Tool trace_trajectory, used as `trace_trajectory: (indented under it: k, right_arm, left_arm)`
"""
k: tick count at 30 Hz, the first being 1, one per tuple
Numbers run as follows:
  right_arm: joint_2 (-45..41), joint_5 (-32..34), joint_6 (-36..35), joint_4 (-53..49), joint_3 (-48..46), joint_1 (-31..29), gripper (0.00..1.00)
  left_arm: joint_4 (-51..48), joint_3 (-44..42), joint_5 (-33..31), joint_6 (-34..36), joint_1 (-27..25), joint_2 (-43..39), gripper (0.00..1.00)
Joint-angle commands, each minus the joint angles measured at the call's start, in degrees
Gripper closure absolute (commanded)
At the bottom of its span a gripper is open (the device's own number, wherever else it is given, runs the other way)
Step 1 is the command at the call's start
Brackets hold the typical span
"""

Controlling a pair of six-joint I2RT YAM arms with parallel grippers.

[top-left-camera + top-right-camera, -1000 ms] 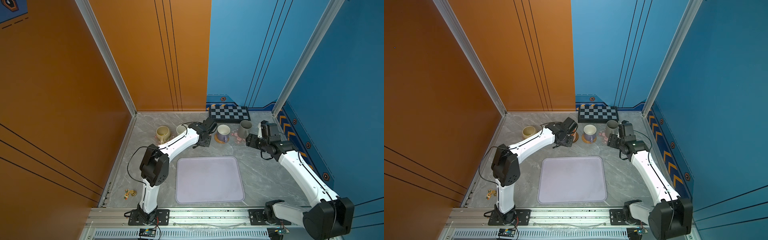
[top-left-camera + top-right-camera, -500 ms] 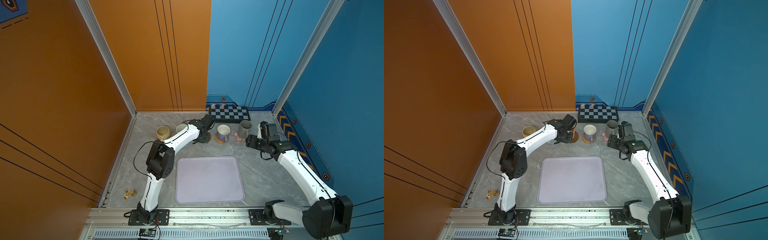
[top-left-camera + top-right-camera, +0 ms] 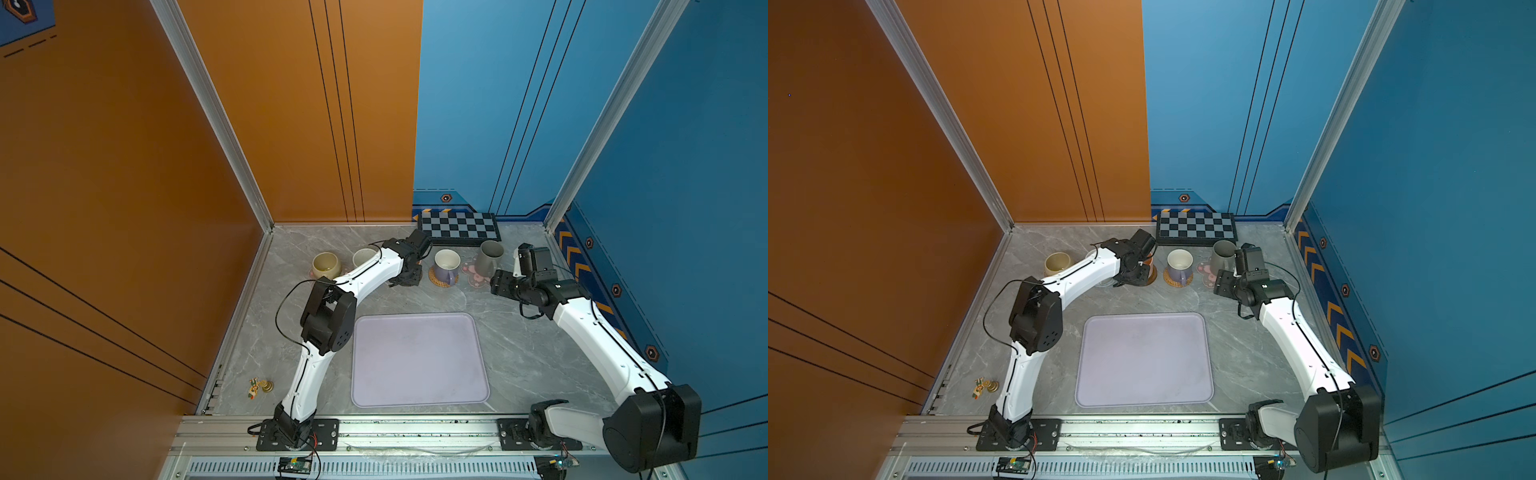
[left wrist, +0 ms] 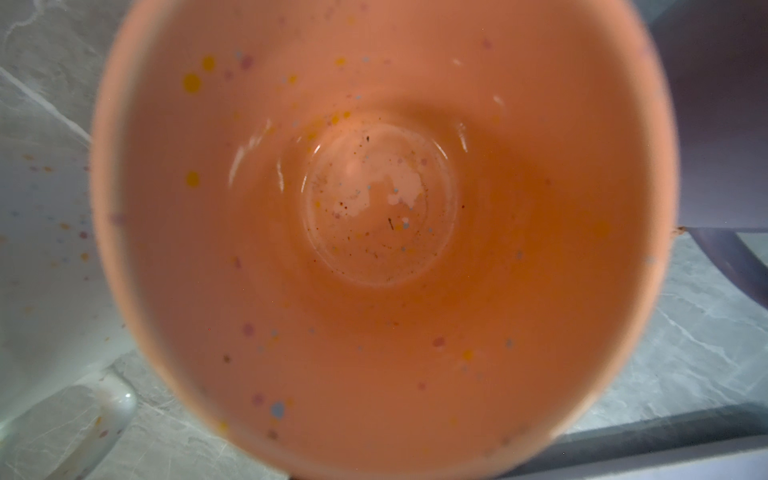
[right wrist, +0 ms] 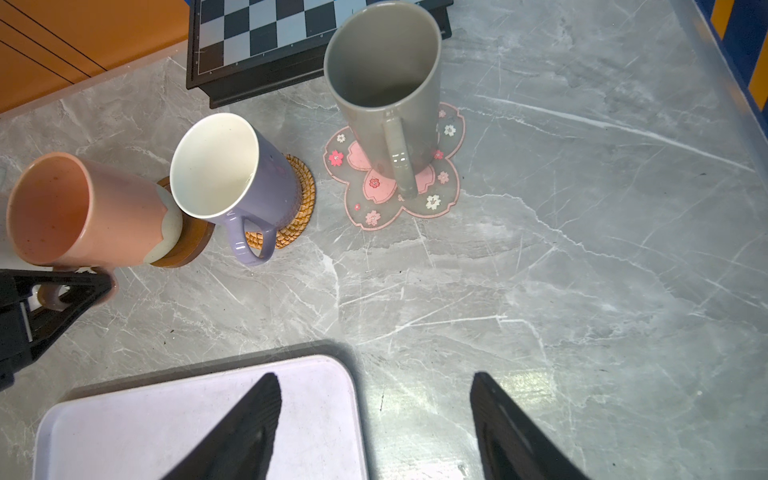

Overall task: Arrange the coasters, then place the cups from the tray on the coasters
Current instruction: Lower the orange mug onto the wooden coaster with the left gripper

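My left gripper (image 5: 62, 291) is shut on the handle of the orange-peach cup (image 5: 83, 212), whose base rests on the dark brown wooden coaster (image 5: 191, 245). The left wrist view looks straight into that cup (image 4: 382, 232). The lavender cup (image 3: 446, 262) stands on the rattan coaster (image 3: 440, 280), and the grey cup (image 3: 490, 255) on a pink flower coaster (image 3: 473, 276). Farther left are the speckled white cup (image 3: 365, 257) and the beige-yellow cup (image 3: 326, 266). The lavender tray (image 3: 419, 361) holds nothing. My right gripper (image 5: 374, 376) hovers open over the tray's corner.
A black-and-grey checkerboard (image 3: 457, 228) lies against the back wall, just behind the cups. Small gold trinkets (image 3: 259, 386) sit at the front left by the orange wall. The blue wall runs close along the right arm.
The left arm has reached farther back with the orange-peach cup, its elbow swinging right. The right arm has hardly moved.
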State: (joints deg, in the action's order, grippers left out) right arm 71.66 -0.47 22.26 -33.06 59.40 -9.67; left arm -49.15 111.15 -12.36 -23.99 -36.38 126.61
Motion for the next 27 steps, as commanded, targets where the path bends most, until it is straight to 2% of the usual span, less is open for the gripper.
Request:
trace_trajectory:
  k: [1,17,19,20,21,24,25,27]
  right_arm:
    - [0.27,-0.32,-1.34,-1.39,-0.42,0.53,0.26]
    - [-0.17,-1.5,-1.82,-1.39,-0.81,0.64,0.25]
    - [0.21,-2.14,-1.87,-1.39,-0.4,0.62,0.25]
    - [0.31,-2.34,-1.78,-1.37,-0.34,0.62,0.25]
    - [0.53,-2.43,-1.72,-1.39,-0.26,0.64,0.25]
    - [0.99,-3.11,-1.44,-1.39,0.23,0.64,0.25]
    - [1.13,-3.45,-1.35,-1.39,0.45,0.62,0.25]
    - [1.2,-3.66,-1.1,-1.42,0.62,0.53,0.25]
  left_arm:
    - [2.04,3.25,0.0,-1.13,0.29,0.46,1.0]
    - [2.1,2.83,0.82,-5.19,0.43,2.17,0.99]
    - [2.04,2.01,0.85,-5.68,0.36,1.58,0.9]
    - [2.09,1.72,0.85,-5.79,0.36,1.33,0.83]
    - [2.05,1.55,0.93,-5.9,0.35,1.06,0.68]
    - [2.04,1.05,1.2,-5.94,0.26,0.41,0.43]
    - [2.08,0.84,1.12,-5.84,0.26,0.14,0.39]
    - [2.08,0.44,0.77,-5.73,0.25,-0.45,0.38]
